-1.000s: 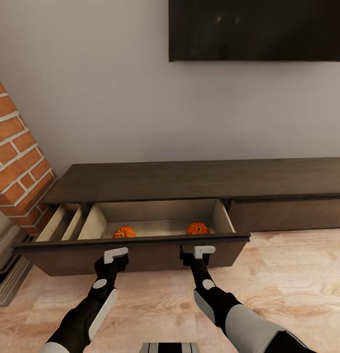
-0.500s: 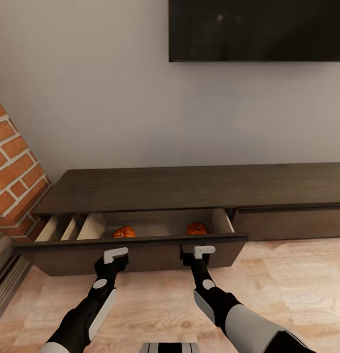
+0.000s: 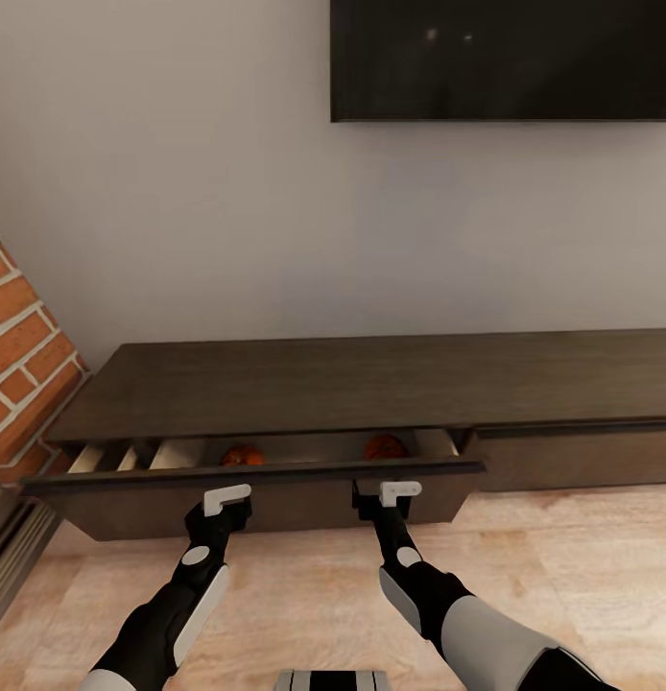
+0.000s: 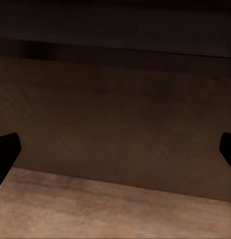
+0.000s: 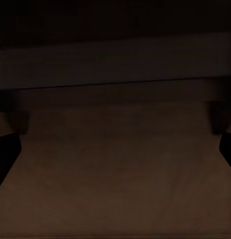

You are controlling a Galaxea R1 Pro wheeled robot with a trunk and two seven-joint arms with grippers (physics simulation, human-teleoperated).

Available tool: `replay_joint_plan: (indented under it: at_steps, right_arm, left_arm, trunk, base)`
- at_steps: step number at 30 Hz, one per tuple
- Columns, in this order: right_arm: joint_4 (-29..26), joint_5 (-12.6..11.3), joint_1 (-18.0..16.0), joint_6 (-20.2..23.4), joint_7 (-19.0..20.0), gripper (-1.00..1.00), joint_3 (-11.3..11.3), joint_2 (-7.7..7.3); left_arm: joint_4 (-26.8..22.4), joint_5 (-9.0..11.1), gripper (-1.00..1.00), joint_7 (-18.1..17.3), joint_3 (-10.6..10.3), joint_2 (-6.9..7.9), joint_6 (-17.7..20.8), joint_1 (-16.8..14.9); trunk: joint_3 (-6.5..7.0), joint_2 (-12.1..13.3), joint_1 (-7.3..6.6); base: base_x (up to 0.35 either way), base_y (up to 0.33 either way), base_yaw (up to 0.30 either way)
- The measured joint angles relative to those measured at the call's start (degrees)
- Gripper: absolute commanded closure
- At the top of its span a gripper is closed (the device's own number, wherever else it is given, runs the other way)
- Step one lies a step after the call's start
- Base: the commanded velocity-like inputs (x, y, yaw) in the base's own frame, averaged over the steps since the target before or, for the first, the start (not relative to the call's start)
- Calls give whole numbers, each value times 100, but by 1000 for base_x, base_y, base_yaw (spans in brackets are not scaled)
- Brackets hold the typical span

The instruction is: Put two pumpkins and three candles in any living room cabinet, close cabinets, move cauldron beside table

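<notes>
Both grippers, left and right, spread wide, press the cabinet's drawer front. Two pumpkins sit inside (barely showing). Brick column far left, dark screen on the grey wall, pale wood floor.

2 pumpkins in cabinet drawer, seemingly

Counting it up: two pumpkins, one at left and one at right. One long cabinet, two drawer fronts on it, the left pulled open. One TV, two grippers.
</notes>
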Motion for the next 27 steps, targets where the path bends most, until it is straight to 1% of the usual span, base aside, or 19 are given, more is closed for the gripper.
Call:
replay_joint_plan:
  at_steps: [10, 18, 23, 27]
  right_arm:
    - [-4, -4, 0, 0, -1, -100, -3, 0]
    - [-3, 1, -1, -3, -10, -100, -4, -1]
    - [-3, 0, 0, -3, -14, -100, -7, -1]
    - [-2, 4, -1, -3, -11, -100, -4, -1]
  left_arm:
    - [0, 0, -100, 0, 0, 0, 0, 0]
    - [-1, 0, -100, 1, 0, 1, -2, 0]
    - [-3, 0, -100, 0, 1, 0, 4, 0]
    - [-1, 0, -100, 0, 0, 0, 1, 0]
  trunk:
    - [0, 0, 1]
    - [0, 0, 2]
    - [0, 0, 0]
    - [0, 0, 2]
  base:
    - [164, 0, 0]
    - [35, 1, 0]
    - [159, 45, 0]
    - [34, 6, 0]
